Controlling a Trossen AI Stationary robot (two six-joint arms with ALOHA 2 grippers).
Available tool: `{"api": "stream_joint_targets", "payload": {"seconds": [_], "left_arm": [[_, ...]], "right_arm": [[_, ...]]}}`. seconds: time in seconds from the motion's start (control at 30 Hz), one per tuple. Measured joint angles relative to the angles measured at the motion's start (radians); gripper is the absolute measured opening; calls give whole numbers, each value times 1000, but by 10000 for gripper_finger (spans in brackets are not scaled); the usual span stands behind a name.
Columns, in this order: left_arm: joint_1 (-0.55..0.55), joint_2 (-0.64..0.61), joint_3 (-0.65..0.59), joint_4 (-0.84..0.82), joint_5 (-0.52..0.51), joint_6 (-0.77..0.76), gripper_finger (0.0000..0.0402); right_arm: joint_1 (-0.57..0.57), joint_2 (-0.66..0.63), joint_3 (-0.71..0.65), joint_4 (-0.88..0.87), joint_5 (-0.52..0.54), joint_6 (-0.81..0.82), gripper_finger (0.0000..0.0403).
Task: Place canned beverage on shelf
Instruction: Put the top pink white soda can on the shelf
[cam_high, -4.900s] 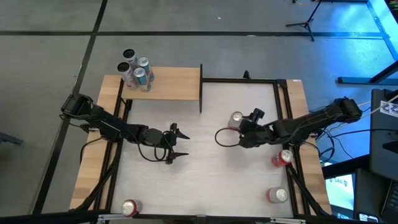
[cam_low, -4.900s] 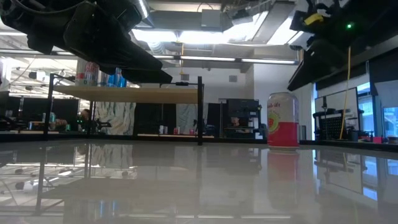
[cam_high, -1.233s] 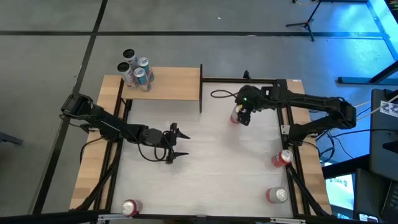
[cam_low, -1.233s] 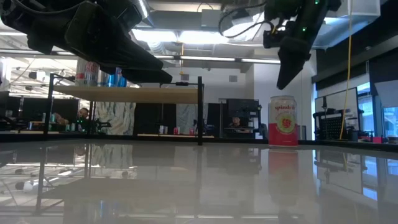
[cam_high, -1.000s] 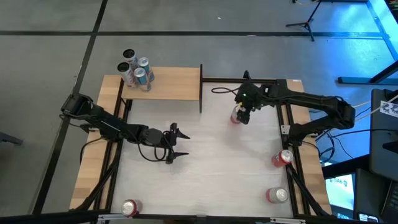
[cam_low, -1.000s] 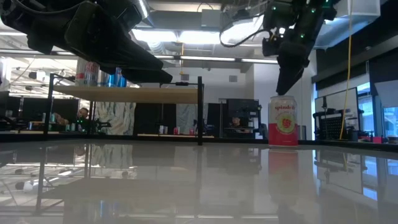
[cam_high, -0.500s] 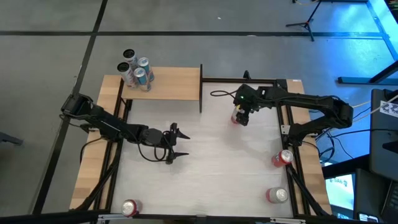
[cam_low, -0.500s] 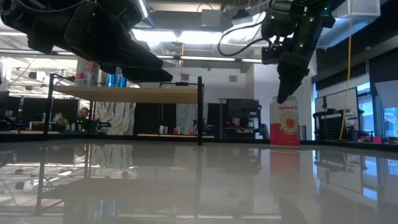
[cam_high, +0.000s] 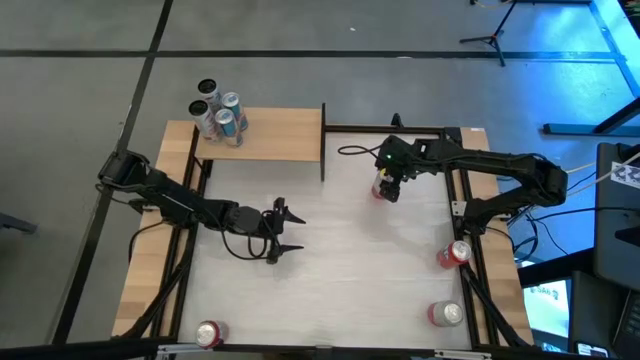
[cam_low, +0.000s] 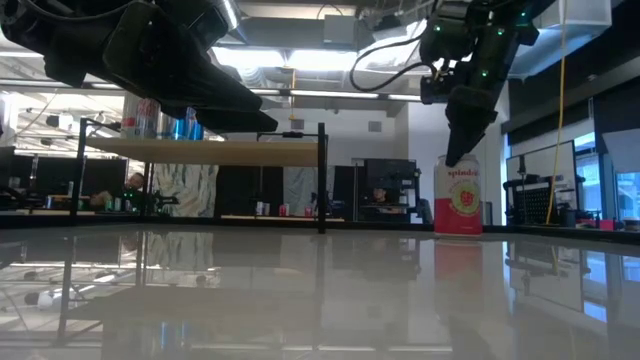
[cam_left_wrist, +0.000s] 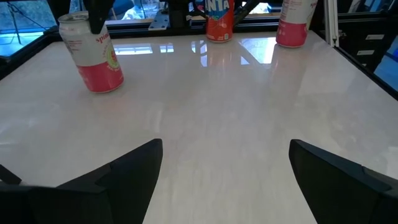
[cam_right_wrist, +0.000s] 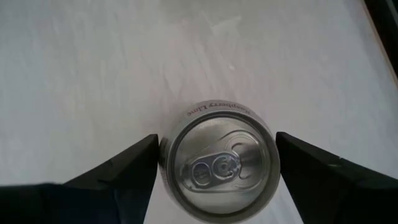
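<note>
Since the earliest frames the right gripper (cam_high: 386, 187) has been swung over the pink can (cam_high: 379, 188) and lowered, fingers spread either side of its top; it should be sunk deeper before closing, then carried to the shelf (cam_high: 275, 134), while the left gripper (cam_high: 283, 229) waits open

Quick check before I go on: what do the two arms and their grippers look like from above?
Both arms are black, slim and jointed. The left gripper ends in two pointed black fingers; a black cable loops beside it. The right gripper shows a small green light, with a black cable curling off it.
</note>
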Motion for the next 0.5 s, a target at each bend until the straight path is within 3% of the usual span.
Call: {"api": "stream_joint_targets", "payload": {"seconds": [0.33,0.5], "left_arm": [[0,0,0,0,0,0,341],[0,0,0,-1,0,0,341]], "right_arm": [[0,1,-2,10,-1,27,307],[0,7,-7,-5,-20,14,350]]}}
